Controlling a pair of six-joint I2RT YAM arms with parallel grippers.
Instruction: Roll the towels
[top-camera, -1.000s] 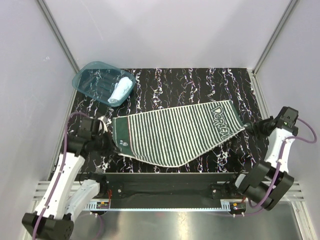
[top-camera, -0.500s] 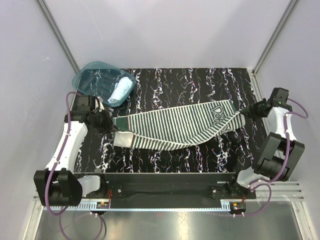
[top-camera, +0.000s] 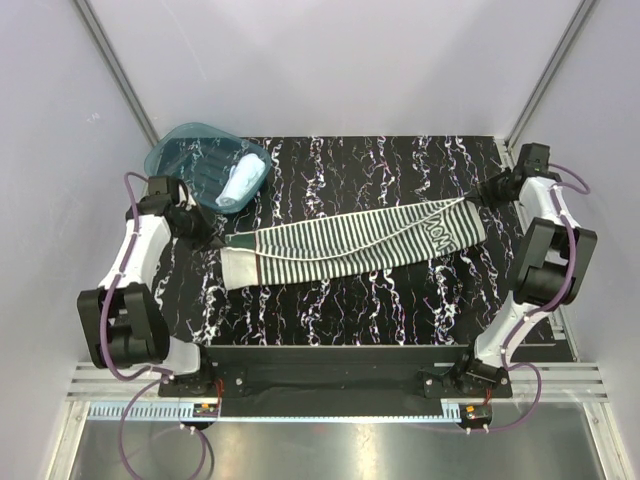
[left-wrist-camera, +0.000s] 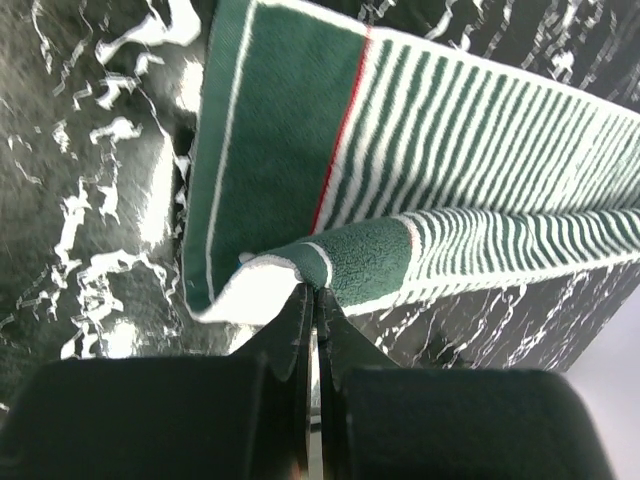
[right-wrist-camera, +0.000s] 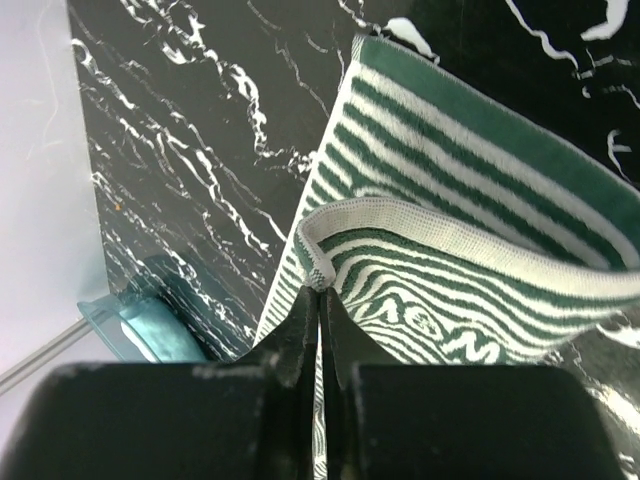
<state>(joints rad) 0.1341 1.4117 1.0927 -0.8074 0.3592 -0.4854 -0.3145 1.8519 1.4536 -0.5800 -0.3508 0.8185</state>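
The green-and-white striped towel (top-camera: 350, 248) is stretched lengthwise across the black marbled counter (top-camera: 380, 310), folded over on itself. The left hand (top-camera: 218, 238) is pinching its plain green end and the right hand (top-camera: 472, 200) its lettered end. The pale blue towel (top-camera: 240, 182) sits bundled in the teal tub (top-camera: 175, 160).

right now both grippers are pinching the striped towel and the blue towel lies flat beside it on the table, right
Not quite: the blue towel sits inside the teal tub at the far left, as the top view shows. The rest holds: the left gripper and right gripper each pinch an end of the striped towel.
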